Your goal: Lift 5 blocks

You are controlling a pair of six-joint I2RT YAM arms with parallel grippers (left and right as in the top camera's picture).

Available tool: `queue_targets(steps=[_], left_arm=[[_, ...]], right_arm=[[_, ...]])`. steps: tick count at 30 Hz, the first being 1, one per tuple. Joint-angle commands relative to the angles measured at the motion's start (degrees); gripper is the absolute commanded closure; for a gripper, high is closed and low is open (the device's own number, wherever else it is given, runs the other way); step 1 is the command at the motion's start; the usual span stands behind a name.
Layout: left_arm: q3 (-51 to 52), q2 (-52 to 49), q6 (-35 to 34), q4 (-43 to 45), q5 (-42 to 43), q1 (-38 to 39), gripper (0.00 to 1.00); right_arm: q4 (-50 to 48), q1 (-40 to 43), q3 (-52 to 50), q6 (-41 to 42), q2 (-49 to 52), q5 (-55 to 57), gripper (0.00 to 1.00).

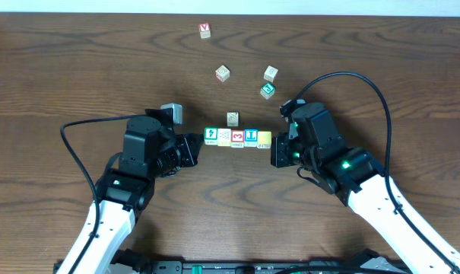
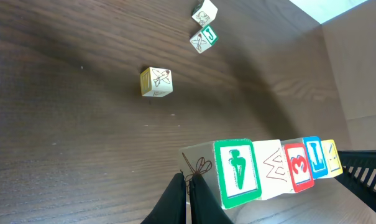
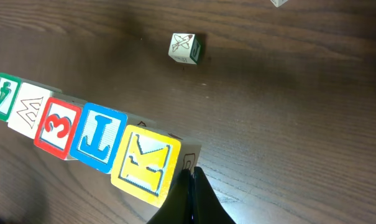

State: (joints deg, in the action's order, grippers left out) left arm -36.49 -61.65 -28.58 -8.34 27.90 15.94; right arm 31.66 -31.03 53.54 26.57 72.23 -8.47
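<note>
Five blocks form one straight row: green (image 1: 211, 136), cream (image 1: 224, 137), red "3" (image 1: 237, 138), blue (image 1: 251, 137) and yellow (image 1: 264, 138). My left gripper (image 1: 199, 144) is shut, its tip pressed against the green block's (image 2: 237, 171) outer face. My right gripper (image 1: 275, 148) is shut too, its tip pushing on the yellow block's (image 3: 147, 163) end face. The row is squeezed between the two tips. In the wrist views it hangs well above the wood, with shadow under it. Left gripper (image 2: 189, 177) and right gripper (image 3: 189, 171) hold nothing between their fingers.
Loose cubes lie beyond the row: one just behind it (image 1: 233, 119), two cream ones (image 1: 223, 73) (image 1: 271, 73), a green-lettered one (image 1: 268, 90) and a red "V" cube (image 1: 205, 30) near the far edge. Cables trail from both arms.
</note>
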Motion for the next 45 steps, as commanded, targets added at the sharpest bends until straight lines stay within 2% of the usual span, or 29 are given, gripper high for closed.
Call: queue_targets(steps=[1,35,45], left_arm=[[-3.2,0.7,-0.9,1.7,15.4,3.1,0.93],[-3.2,0.7,-0.6,1.7,16.5,3.1,0.93],[-3.2,0.7,2.0,-0.9,16.7,3.1,0.93]], right_arm=[[-2.7,-2.4,3.1,0.2,-0.7,-19.1,0.99],[-2.4,-2.4,3.7,0.2,-0.7,-20.0,0.99],[-2.2,-2.4,3.7,0.1,-0.7,-20.1,0.99]])
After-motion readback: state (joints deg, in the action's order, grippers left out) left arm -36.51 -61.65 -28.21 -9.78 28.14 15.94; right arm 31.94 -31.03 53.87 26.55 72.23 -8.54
